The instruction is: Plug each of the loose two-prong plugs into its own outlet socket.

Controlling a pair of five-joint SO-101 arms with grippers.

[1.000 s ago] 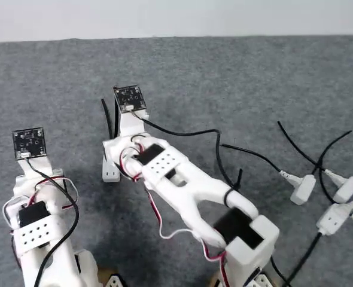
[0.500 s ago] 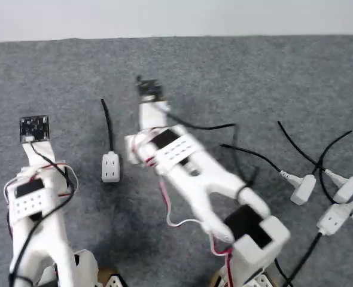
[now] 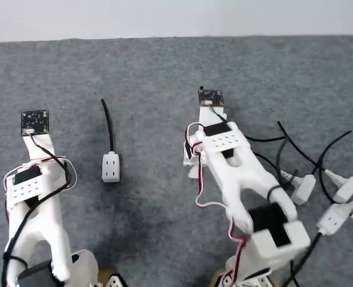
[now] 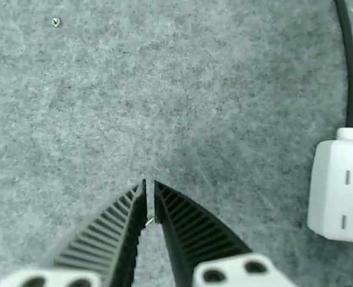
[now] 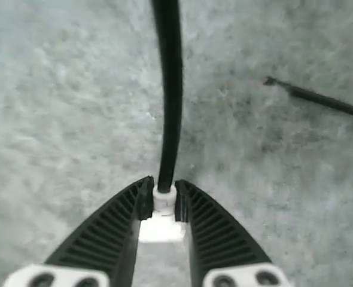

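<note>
Grey felt desk [image 3: 164,66]. Outlet socket [image 3: 110,167]: lying flat and loose, slots up. Right end effector [image 5: 161,190]: clamped on white plug [image 5: 161,226] at cord neck, well right of socket. Left end effector [image 4: 148,190]: pinched together, empty, near socket. Risks: unanchored socket shoved aside on insertion; prong orientation unconfirmed, misalignment likely.
</note>
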